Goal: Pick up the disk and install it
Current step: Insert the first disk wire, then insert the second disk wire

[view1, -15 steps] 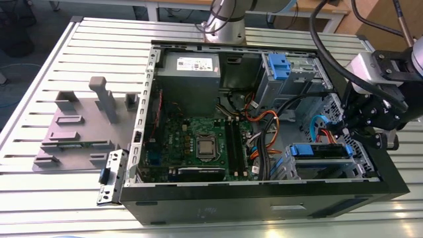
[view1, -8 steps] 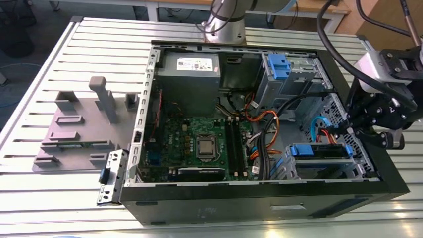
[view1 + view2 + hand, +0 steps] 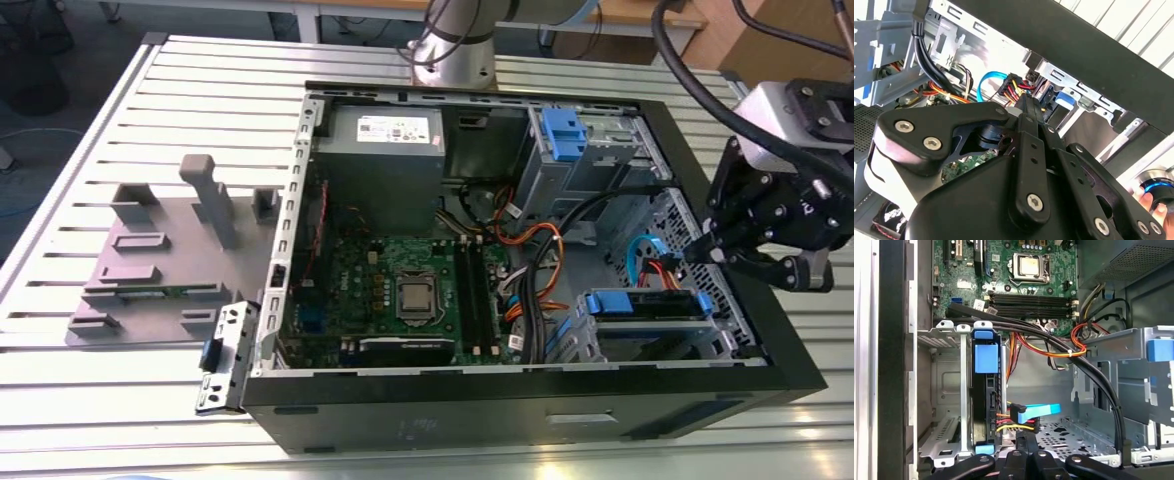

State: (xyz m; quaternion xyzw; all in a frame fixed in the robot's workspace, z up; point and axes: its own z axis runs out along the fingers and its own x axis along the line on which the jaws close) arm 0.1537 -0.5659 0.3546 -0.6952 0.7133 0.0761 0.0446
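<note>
Gripper up close in both wrist views, fingers pinched together on nothing, tips near a bundle of red, yellow and black wires and a blue plug. Just beside those, seated on edge in a metal cage, the disk, dark-sided, with blue rails at both ends. Seen in the exterior view at four o'clock inside an open case: disk slotted into the cage, blue rail uppermost. At three o'clock, gripper hanging over the case's side wall, close to the disk but apart from it. Flat at the case's centre, a green motherboard; at eleven o'clock, a grey power supply. Outside the case, at nine o'clock on the slatted table, a grey fixture.
</note>
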